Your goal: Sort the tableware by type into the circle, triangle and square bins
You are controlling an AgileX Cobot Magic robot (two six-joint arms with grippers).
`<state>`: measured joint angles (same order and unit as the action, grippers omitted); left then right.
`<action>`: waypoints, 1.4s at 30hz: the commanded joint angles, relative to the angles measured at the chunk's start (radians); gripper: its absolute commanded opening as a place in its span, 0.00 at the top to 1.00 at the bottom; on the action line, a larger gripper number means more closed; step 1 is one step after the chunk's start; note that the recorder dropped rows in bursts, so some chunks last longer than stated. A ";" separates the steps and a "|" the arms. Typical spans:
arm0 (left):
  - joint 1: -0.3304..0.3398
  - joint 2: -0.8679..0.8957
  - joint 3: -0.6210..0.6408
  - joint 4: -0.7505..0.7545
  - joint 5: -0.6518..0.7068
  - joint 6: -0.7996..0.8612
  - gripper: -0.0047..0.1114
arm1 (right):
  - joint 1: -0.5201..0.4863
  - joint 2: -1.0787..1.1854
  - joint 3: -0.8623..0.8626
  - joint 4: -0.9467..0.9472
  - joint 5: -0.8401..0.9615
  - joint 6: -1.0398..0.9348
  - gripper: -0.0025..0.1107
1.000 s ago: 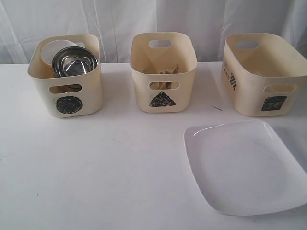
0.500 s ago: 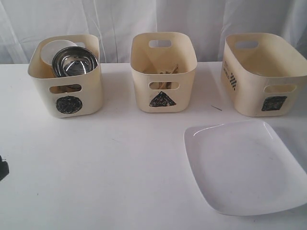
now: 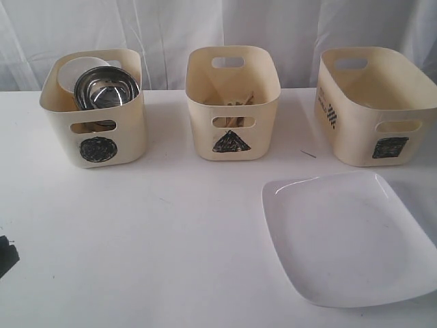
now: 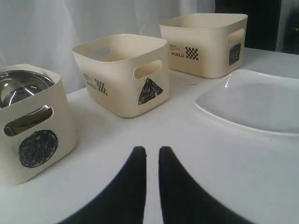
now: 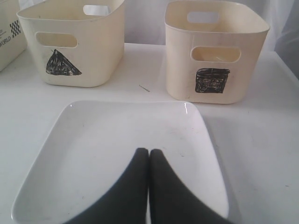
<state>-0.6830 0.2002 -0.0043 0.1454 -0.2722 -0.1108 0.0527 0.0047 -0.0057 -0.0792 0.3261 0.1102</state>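
Fingers of right gripper clenched, of left slightly apart, both grasping nothing.
Right gripper (image 5: 149,151) hovers in front of square white plate (image 3: 348,236), away from square bin (image 3: 377,106).

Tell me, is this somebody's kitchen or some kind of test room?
Most likely a test setup, not a kitchen: a bare white table, a white curtain behind, and three bins hand-marked with a circle, triangle and square.
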 commanded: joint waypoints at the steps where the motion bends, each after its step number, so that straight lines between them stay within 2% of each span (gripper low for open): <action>1: -0.005 -0.082 0.004 -0.010 0.060 0.003 0.81 | -0.002 -0.005 0.006 0.001 -0.010 -0.001 0.98; 9: -0.005 -0.171 0.004 -0.010 0.150 0.003 0.81 | -0.002 -0.005 0.006 0.001 -0.010 -0.001 0.98; 28: -0.005 -0.171 0.004 -0.010 0.152 0.003 0.81 | -0.002 -0.005 0.006 0.001 -0.010 -0.001 0.98; 42: -0.005 -0.171 0.004 -0.010 0.219 0.006 0.81 | -0.002 -0.005 0.006 0.001 -0.010 -0.001 0.98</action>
<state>-0.6830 0.0381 -0.0043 0.1454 -0.0747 -0.1108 0.0527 0.0047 -0.0057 -0.0792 0.3261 0.1102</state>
